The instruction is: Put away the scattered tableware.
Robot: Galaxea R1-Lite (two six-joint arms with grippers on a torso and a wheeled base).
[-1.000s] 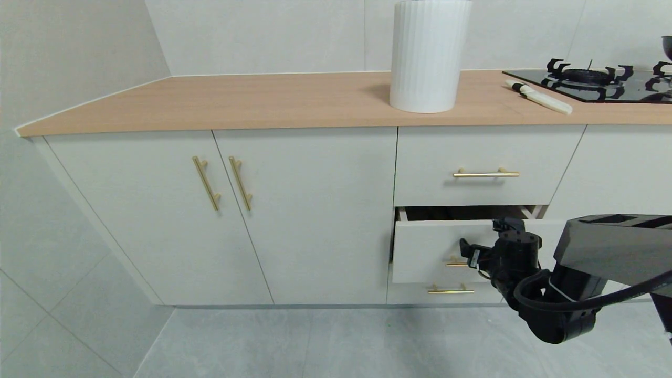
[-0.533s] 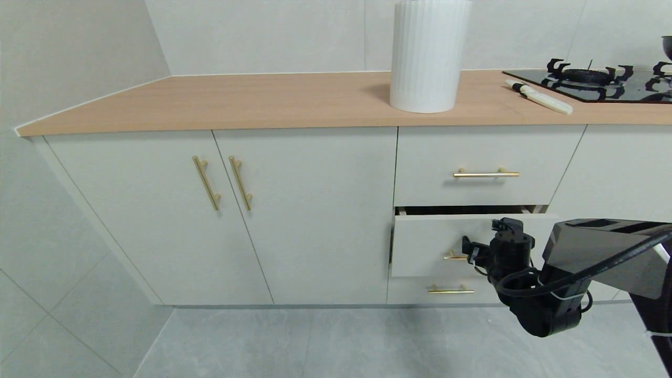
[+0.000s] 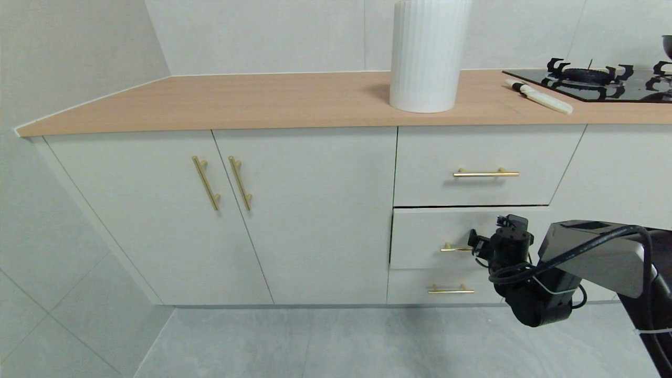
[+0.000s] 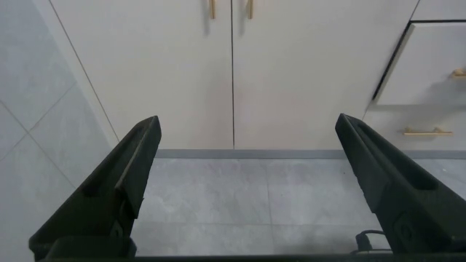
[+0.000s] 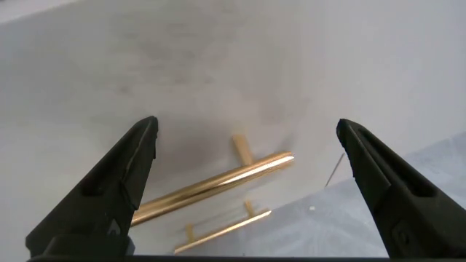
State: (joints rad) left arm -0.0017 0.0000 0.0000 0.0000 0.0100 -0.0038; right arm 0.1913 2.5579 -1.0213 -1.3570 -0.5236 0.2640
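Note:
The middle drawer [image 3: 420,239] sits slightly open, its front sticking out a little past the drawers above and below. My right gripper [image 3: 475,244] is open right at the drawer's gold handle [image 3: 454,249]. In the right wrist view the handle [image 5: 218,183] runs across the gap of the right gripper [image 5: 247,127], and neither of the fingers [image 5: 124,182] touches it. A cream-coloured utensil [image 3: 538,96] lies on the wooden counter [image 3: 236,100] beside the stove. My left gripper [image 4: 247,120] hangs open and holds nothing, low above the floor, facing the cabinet doors.
A tall white ribbed container [image 3: 428,55] stands on the counter above the drawers. A black gas stove [image 3: 593,81] is at the far right. Two cabinet doors [image 3: 226,210] with gold handles are left of the drawers. The bottom drawer's handle [image 3: 450,290] is just below my right gripper.
The middle drawer stood partly open a second ago and is now nearly shut. My right gripper moved forward toward the cabinet with the drawer front.

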